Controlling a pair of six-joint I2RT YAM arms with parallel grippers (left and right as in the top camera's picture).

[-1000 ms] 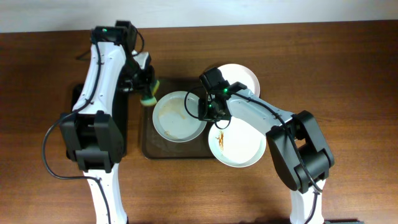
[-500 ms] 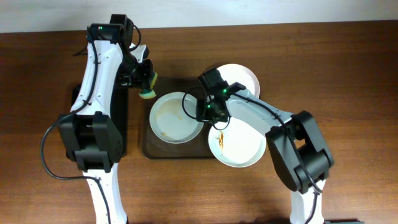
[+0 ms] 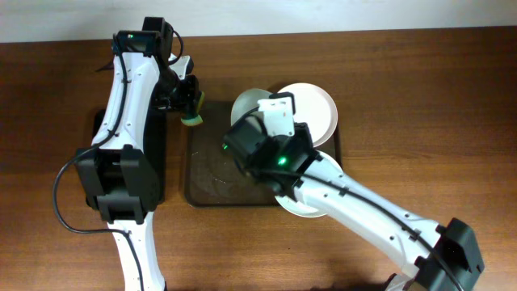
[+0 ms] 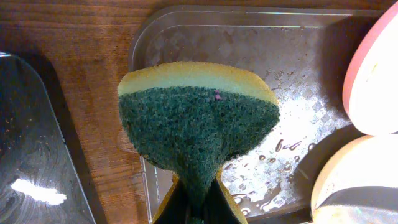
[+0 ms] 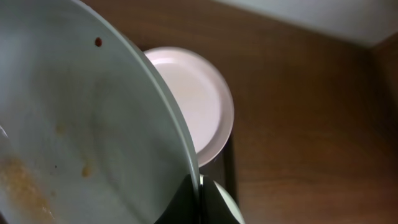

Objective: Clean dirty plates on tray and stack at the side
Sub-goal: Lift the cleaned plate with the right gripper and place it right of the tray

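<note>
Overhead straight down over table [image 3: 420, 97] — both wrist views close; left shares tray [image 3: 212, 184].

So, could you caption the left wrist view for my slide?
Left tool grips a green-and-yellow sponge above the wet tray.

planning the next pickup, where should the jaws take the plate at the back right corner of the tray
Probably its back rim: the back plate lies flat and shallow, and that edge seems to overhang the tray, leaving room under it. Come from the far side; the lifted plate covers its left.
</note>
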